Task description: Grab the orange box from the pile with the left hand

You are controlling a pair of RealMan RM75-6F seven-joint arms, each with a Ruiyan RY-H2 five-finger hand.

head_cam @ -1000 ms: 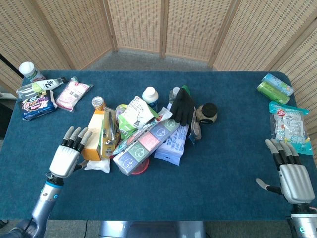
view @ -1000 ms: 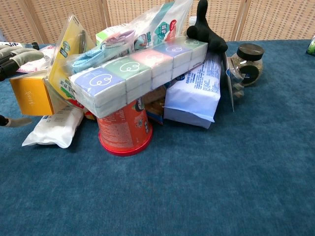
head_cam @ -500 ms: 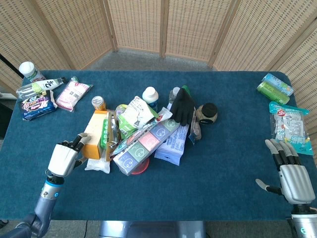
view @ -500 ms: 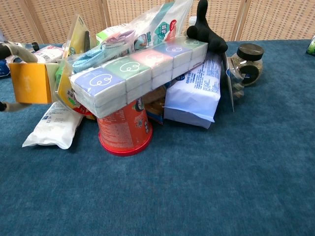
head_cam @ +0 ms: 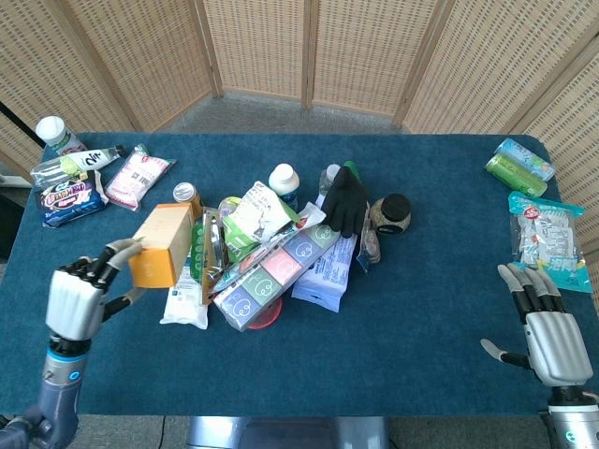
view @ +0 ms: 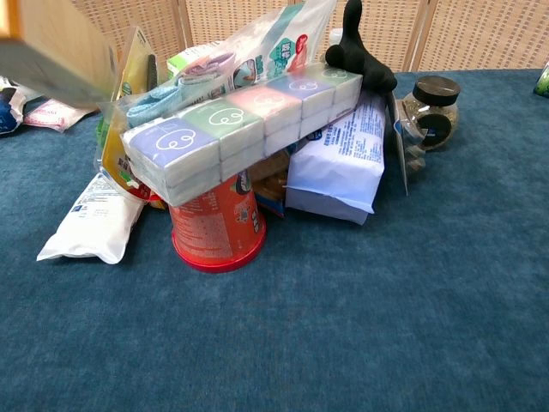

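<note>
The left hand (head_cam: 75, 301) is gripping the orange box (head_cam: 163, 245) at its near end, fingers wrapping around it, and the box is sitting up off the table (head_cam: 412, 318), tilting just left of the pile (head_cam: 281, 248). In the chest view the box (view: 56, 47) is filling the top left corner, blurry, above a white pouch (view: 93, 221) that is lying flat on the cloth at the left foot of the pile. The pile itself is showing a long pack of tissue cubes (view: 232, 129) leaning across a red cup (view: 216, 225), with a pale blue bag (view: 339, 163) propped just right of that cup. A black glove (head_cam: 344, 201) is draping over the far right end of the pile, and a dark-lidded jar (head_cam: 391, 214) is standing right beside it. A white bottle (head_cam: 284, 181) is poking up at the far side of the pile. Well left of the pile, snack packets (head_cam: 70, 192) are resting near the table's far left corner; well right of it, green rolls (head_cam: 519, 164) and a clear packet (head_cam: 546, 234) are lying by the right edge. The right hand (head_cam: 546, 323) is resting near the front right corner, well apart from the pile, fingers stretching out straight and slightly spread, holding nothing.
</note>
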